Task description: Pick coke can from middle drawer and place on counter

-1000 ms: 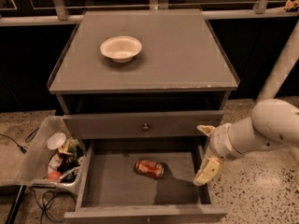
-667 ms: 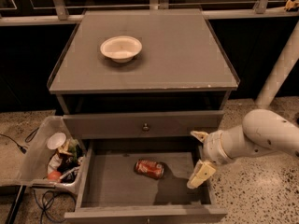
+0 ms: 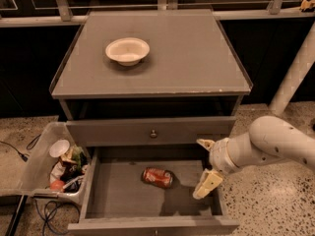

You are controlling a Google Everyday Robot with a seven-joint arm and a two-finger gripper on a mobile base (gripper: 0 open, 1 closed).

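The red coke can (image 3: 157, 177) lies on its side on the floor of the open middle drawer (image 3: 118, 200), near the drawer's middle. My gripper (image 3: 204, 165) is open and empty, over the drawer's right side, to the right of the can and apart from it. One finger (image 3: 206, 184) hangs low, the other sits higher by the drawer front above. The grey counter (image 3: 187, 58) is the cabinet top above.
A white bowl (image 3: 127, 50) sits on the counter's left half. A closed drawer with a round knob (image 3: 153, 133) is above the open one. A clear bin of trash (image 3: 59, 166) stands at the left of the cabinet. A white pillar (image 3: 295, 68) rises at the right.
My gripper and arm have moved left, further in over the drawer's right side and closer to the can. The can has not moved.
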